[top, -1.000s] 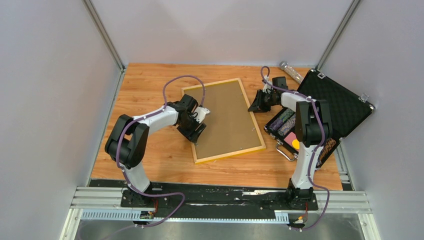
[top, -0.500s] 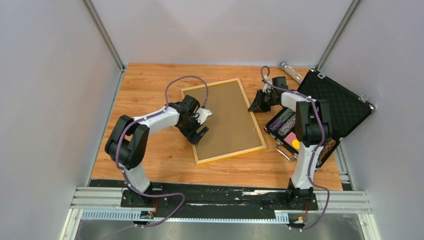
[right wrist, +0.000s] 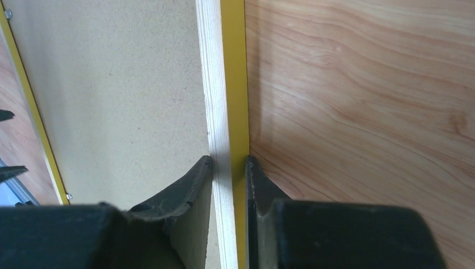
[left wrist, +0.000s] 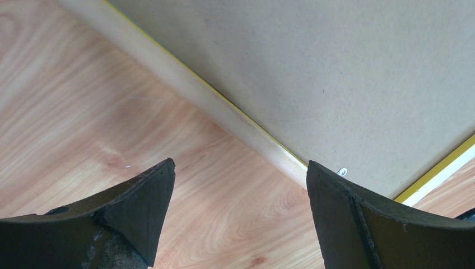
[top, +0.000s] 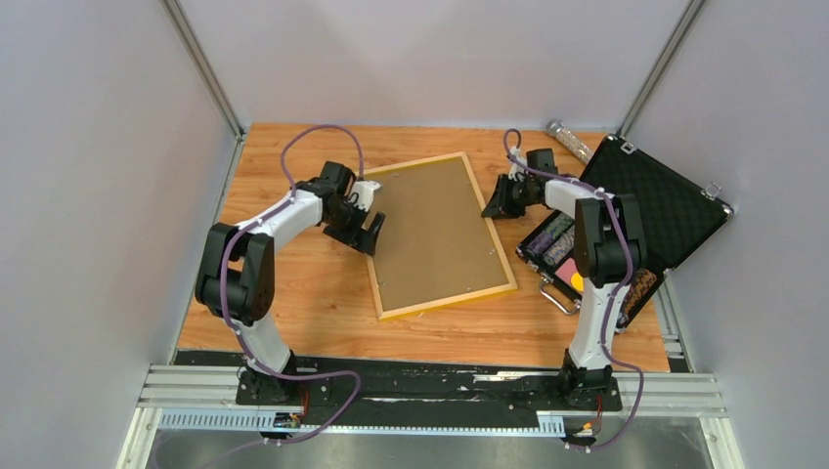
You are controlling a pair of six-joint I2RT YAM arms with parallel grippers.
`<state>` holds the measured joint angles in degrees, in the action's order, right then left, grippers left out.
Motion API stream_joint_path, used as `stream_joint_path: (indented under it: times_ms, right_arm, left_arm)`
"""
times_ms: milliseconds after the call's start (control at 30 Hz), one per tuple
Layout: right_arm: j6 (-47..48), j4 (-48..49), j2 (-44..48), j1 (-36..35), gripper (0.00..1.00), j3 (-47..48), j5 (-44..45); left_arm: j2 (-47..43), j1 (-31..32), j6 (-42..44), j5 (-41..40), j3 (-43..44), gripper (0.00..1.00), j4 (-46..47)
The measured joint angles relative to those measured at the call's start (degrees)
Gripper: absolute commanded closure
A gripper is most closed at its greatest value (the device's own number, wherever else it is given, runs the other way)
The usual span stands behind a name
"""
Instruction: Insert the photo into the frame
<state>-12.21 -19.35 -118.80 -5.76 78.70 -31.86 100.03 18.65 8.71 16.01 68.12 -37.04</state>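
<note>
The frame (top: 437,234) lies back up in the middle of the wooden table (top: 293,303). The left gripper (top: 369,213) hangs wide open just beside its left rail. The right gripper (right wrist: 228,163) pinches its far right rail. An open black case (top: 675,205) crowds the right side, with a glittery tube (top: 569,140) behind it. The frame shows brown board inside a thin yellow rim.

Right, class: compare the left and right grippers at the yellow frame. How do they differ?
The left gripper is spread wide, gripping nothing; the right gripper is pinched on a rail of the frame. The left gripper is at the frame's left long side, the right gripper at its right. Both have dark fingers.
</note>
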Motion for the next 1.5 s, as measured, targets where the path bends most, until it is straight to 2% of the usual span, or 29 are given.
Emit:
stream_joint_path:
  times_ms: [300,433,500,633,733,967,1233,1500]
  right_arm:
    - [1.2,-2.0,-2.8,-4.8,0.74,5.2,2.8]
    - [2.5,-4.2,-4.3,-6.2,0.71,8.4,4.4]
    - [3.4,-5.5,-5.0,-6.8,0.74,9.8,5.4]
    - [5.2,-8.4,-6.1,-7.8,0.93,12.8,7.0]
    - [6.6,-10.0,-6.8,-8.4,1.00,14.6,7.9]
    - [12.9,-15.1,-8.3,-9.7,1.00,18.9,9.5]
    - [26.0,-17.2,-8.3,-14.4,1.00,20.2,10.0]
    - [36.8,-25.2,-8.6,-16.3,1.00,21.9,6.3]
  left_arm:
    - [0.0,-10.9,-4.6,4.6,4.2,0.05,0.0]
    - [-0.2,-13.2,-4.8,5.0,4.6,0.05,-0.1]
    - [-0.2,-13.5,-4.8,5.1,4.6,0.05,-0.4]
    - [-0.3,-14.0,-4.5,5.3,4.6,0.05,-0.8]
    - [-0.3,-14.5,-4.3,5.6,4.7,0.05,-1.3]
    - [-0.3,-15.4,-1.7,5.3,9.7,0.01,-5.4]
    - [3.3,-15.4,3.2,3.1,18.1,0.00,-9.2]
    - [9.3,-15.3,6.8,-1.5,18.9,0.00,-11.3]
